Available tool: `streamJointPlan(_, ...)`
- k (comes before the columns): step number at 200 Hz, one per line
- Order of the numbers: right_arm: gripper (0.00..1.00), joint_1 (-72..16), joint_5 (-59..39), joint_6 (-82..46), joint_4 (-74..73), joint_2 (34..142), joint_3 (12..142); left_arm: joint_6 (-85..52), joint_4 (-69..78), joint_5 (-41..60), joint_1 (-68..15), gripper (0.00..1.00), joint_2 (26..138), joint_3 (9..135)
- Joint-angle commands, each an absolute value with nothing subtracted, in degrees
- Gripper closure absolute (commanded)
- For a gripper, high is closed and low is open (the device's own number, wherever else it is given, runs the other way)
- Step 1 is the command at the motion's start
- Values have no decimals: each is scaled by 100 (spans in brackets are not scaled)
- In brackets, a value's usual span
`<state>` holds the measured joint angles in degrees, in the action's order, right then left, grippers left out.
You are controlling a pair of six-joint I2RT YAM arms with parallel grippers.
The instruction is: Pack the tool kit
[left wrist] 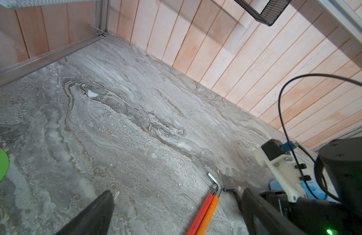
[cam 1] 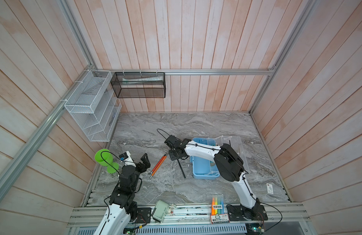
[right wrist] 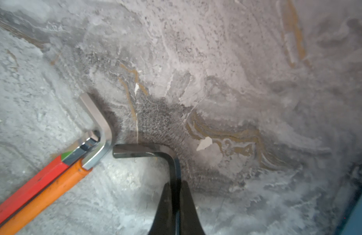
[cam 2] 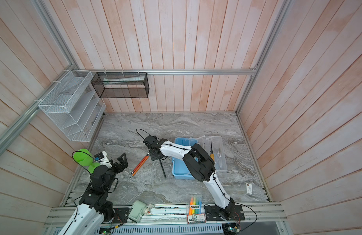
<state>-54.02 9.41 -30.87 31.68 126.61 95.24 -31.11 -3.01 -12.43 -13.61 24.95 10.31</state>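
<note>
The tool kit's light-blue case [cam 1: 202, 169] [cam 2: 181, 171] lies open right of centre in both top views, its clear lid [cam 1: 236, 141] folded back; a small screwdriver [cam 2: 211, 151] lies on the lid. A black L-shaped hex key [right wrist: 143, 151] [cam 1: 181, 168] lies on the table, and my right gripper [right wrist: 176, 184] [cam 1: 175, 157] is shut on its long shaft. Beside it lie the red and orange-handled hex keys [right wrist: 43, 189] [cam 1: 158, 163] [left wrist: 206, 211]. My left gripper [left wrist: 176, 205] [cam 1: 144, 162] stands open just left of them, holding nothing.
A green goblet [cam 1: 103, 158] stands at the left table edge beside my left arm. A highlighter pack [cam 1: 216, 205] and a white device [cam 1: 160, 210] lie on the front rail. A small card [cam 1: 270, 188] lies front right. Wire baskets [cam 1: 90, 105] hang on the walls.
</note>
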Motion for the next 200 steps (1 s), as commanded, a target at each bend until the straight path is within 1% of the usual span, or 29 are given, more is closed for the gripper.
streamJointPlan(1,100,-5361,815,-3391,2905,12123,8884,-3059,-191,-1204,-1336,0,2487,973)
streamJointPlan(16,100,-5356,748,-3484,2562,11693,8543,-3051,-185,-1193,-1336,0,2492,963)
streamJointPlan(30,100,-5361,751,-3496,2537,11449,8409,-3054,-177,-1187,-1336,0,2490,967)
streamJointPlan(87,100,-5361,923,-3611,2463,10734,7988,-3039,-167,-1170,-1336,0,2487,962)
streamJointPlan(124,100,-5379,1120,-3665,2388,10470,7721,-3033,-167,-1160,-1335,0,2487,959)
streamJointPlan(150,100,-5370,1092,-3594,2327,10751,7756,-3033,-164,-1165,-1332,0,2484,963)
streamJointPlan(200,100,-5370,1031,-3356,2658,11775,8607,-3040,-166,-1160,-1336,0,2483,951)
